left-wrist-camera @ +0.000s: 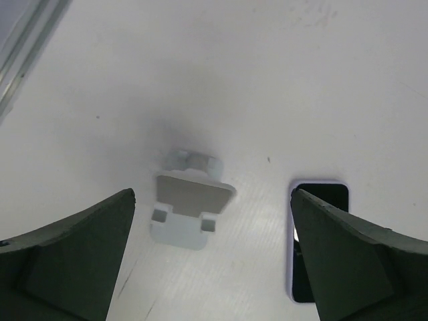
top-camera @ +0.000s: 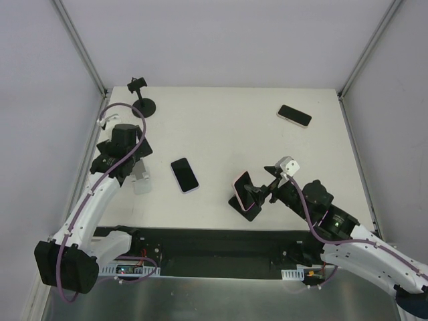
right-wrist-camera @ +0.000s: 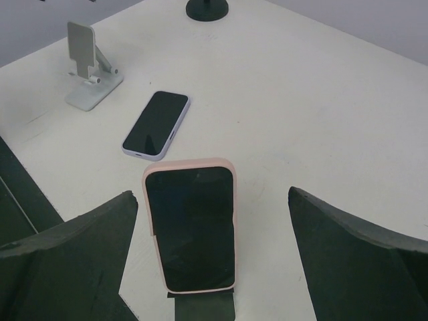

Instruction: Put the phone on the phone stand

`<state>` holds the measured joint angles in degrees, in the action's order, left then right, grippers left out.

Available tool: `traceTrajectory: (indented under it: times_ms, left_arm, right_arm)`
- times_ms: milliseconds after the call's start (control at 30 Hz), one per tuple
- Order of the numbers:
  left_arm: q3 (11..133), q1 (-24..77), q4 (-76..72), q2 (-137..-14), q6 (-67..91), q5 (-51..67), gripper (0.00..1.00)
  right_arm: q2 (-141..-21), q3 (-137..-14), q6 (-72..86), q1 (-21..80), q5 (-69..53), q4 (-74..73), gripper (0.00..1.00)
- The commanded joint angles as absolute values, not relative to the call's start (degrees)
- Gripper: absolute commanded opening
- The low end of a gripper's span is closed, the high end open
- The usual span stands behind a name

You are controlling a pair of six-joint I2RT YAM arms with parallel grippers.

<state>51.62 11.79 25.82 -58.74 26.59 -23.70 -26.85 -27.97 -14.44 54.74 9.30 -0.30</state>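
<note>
A pink-cased phone (right-wrist-camera: 192, 224) stands upright, screen toward me, on a black stand (right-wrist-camera: 200, 307); it shows in the top view (top-camera: 245, 193) at the near middle. My right gripper (right-wrist-camera: 212, 197) is open, its fingers on either side of this phone without touching it. A lavender-cased phone (top-camera: 184, 174) lies flat, screen up, left of centre. A white folding stand (left-wrist-camera: 189, 207) sits empty under my left gripper (left-wrist-camera: 212, 200), which is open and hovers above it; the lavender phone (left-wrist-camera: 314, 234) lies just right of it, partly behind the right finger.
Another pink-cased phone (top-camera: 294, 115) lies flat at the back right. A black clamp stand on a round base (top-camera: 142, 103) stands at the back left. Grey walls and metal posts border the table. A black strip runs along the near edge.
</note>
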Motion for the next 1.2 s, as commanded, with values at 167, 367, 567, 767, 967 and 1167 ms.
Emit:
traceTrajectory:
  times_ms: [167, 367, 567, 767, 967, 1167]
  left_arm:
    - [49.9, 8.3, 27.1, -59.2, 25.9, -25.1, 0.99]
    - [41.8, 8.2, 19.4, -56.7, 19.3, -22.8, 0.99]
    - [41.2, 8.2, 17.8, -60.7, 16.3, -20.2, 0.99]
    - [42.2, 7.6, 16.2, -64.5, 14.9, -17.0, 0.99]
    - [42.7, 7.5, 15.6, -67.0, 13.6, -16.9, 0.97]
    - [42.8, 7.4, 15.4, -67.2, 13.6, -18.7, 0.67]
  right_arm:
    - [-27.0, -30.8, -15.1, 55.1, 9.1, -2.0, 0.96]
    - [-26.1, -30.8, -15.3, 55.0, 8.5, -3.3, 0.96]
    - [-25.7, -30.8, -15.5, 55.0, 8.2, -4.0, 0.96]
    - [-25.4, -30.7, -15.6, 55.1, 7.9, -4.6, 0.96]
    - [-25.0, -30.2, -14.9, 55.1, 7.9, -4.7, 0.96]
    - [-25.3, -30.3, -14.2, 55.0, 10.0, -4.7, 0.96]
